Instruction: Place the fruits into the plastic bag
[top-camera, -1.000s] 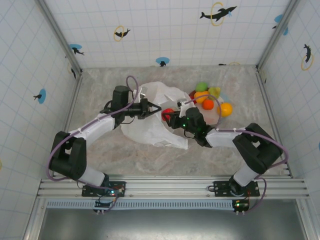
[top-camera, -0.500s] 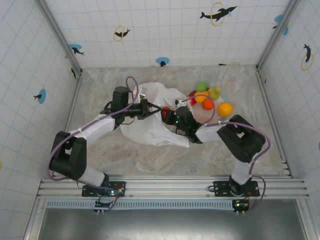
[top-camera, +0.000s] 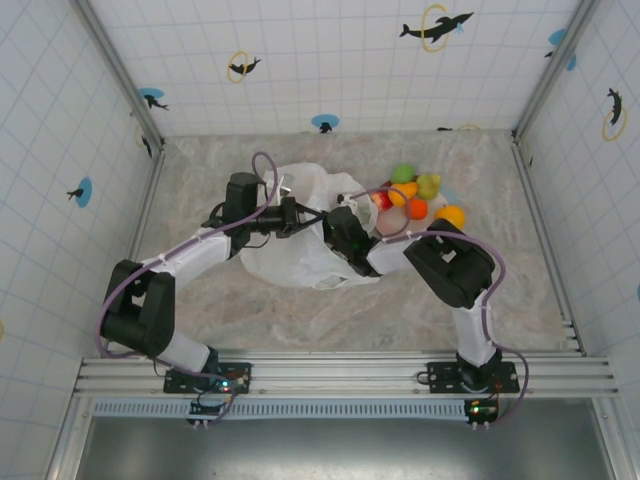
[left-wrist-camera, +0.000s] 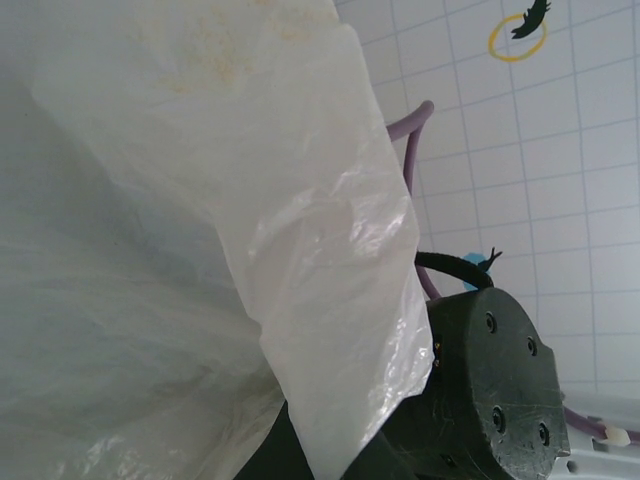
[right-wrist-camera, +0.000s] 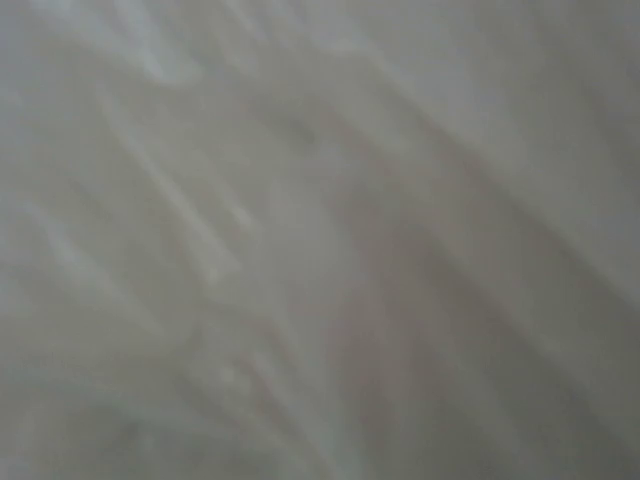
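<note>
Left gripper (top-camera: 299, 217) is clamped on the bag (top-camera: 295, 265) rim; right gripper (top-camera: 337, 223) reaches inside the bag, jaws hidden, grip impossible to tell; fruits (top-camera: 414, 194) lie piled just beside the bag

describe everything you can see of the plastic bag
The plastic bag is thin, white, translucent, crinkly film with faint yellowish print. It lies in a loose crumpled heap on the marbled table, left of the fruits. The left claw appears to pinch its upper edge, holding a fold up. The right arm reaches into its mouth from the right. Its contents are hidden.
</note>
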